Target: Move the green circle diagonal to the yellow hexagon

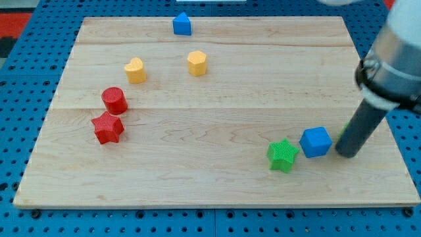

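Right now my arm comes in from the upper right of the frame, its rod slanting down so that my tip (348, 155) rests on the worktop (217, 171) at the lower right, just right of the blue cube (316, 141). No fingers exist on this rig, only the bare rod, and it holds nothing. The green circle (345, 131) is almost wholly hidden behind the rod; only a green sliver shows at its left edge. The green star (283, 155) sits just left of the blue cube. The yellow hexagon (197, 63) lies well apart, upper centre, with a yellow heart (135, 70) to its left. The worktop is pale wood planks on a blue perforated base (20, 217).
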`<move>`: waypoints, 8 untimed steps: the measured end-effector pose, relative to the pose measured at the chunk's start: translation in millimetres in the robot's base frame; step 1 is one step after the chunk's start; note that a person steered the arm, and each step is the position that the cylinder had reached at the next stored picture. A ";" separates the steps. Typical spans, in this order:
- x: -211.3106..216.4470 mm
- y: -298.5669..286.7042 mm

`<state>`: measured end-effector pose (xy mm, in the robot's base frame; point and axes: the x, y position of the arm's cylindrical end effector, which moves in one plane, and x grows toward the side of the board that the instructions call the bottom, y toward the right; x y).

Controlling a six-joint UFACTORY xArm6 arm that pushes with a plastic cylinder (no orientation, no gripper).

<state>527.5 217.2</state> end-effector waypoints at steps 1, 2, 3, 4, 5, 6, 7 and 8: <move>44.9 -20.9; 24.6 20.3; -3.1 -13.1; -21.1 5.3; -3.9 1.0; -13.0 58.8; -16.6 57.4; -50.2 41.1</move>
<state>477.3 258.2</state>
